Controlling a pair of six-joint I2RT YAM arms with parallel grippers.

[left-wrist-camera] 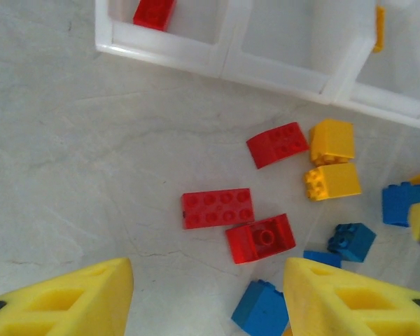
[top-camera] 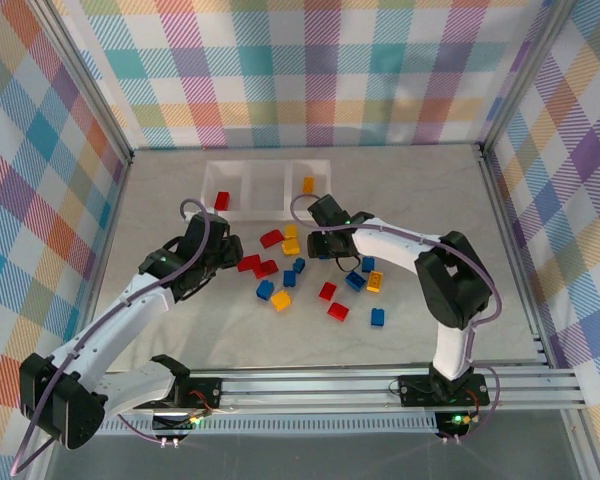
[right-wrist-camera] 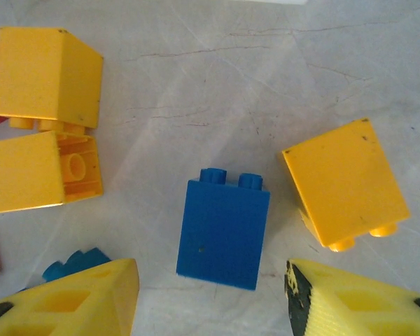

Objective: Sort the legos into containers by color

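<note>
The containers are one whitish three-compartment tray (top-camera: 265,188) (left-wrist-camera: 217,59) at the back of the table. A red lego (top-camera: 221,200) (left-wrist-camera: 154,12) lies in its left compartment and a yellow one (top-camera: 308,184) in its right. Loose legos lie scattered in front of the tray. My left gripper (top-camera: 223,258) (left-wrist-camera: 206,294) is open above the table. Two red legos (left-wrist-camera: 217,208) (left-wrist-camera: 260,238) lie just ahead of it and a blue one (left-wrist-camera: 260,308) lies by its right finger. My right gripper (top-camera: 317,250) (right-wrist-camera: 211,280) is open and straddles a blue lego (right-wrist-camera: 224,233), with a gap on each side.
Yellow legos (right-wrist-camera: 45,70) (right-wrist-camera: 42,171) lie to the left of the right gripper and another (right-wrist-camera: 344,182) to its right. More red, blue and yellow legos (top-camera: 337,311) (top-camera: 378,317) (top-camera: 281,300) lie nearer the arm bases. Checked walls enclose the table.
</note>
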